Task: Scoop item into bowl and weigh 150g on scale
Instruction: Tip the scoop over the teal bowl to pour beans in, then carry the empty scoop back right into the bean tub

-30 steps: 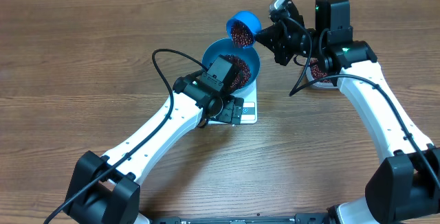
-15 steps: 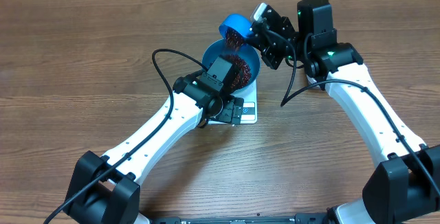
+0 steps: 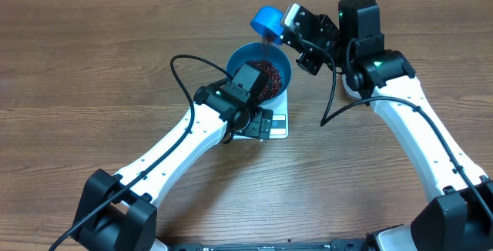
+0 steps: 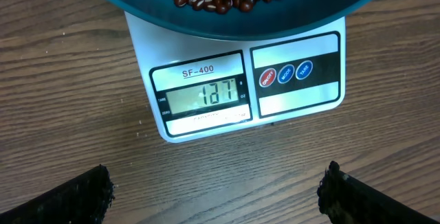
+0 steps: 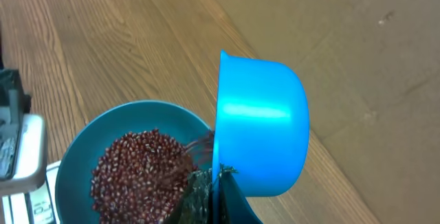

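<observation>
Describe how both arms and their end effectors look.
The left arm and right arm have white links with black joint housings and bases, and a thin black cable looping beside each. A green light glows on the right arm. The left end effector and right end effector have black fingers.

scale [image 4: 297,104] face printed SF-400, its display [image 4: 203,95] reading 127, lettering on round buttons [image 4: 285,73] too small to read

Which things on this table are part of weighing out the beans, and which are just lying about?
Part of the job: beans, blue bowl, white scale, blue scoop.
Just there: the left arm's black cable, wooden table.
</observation>
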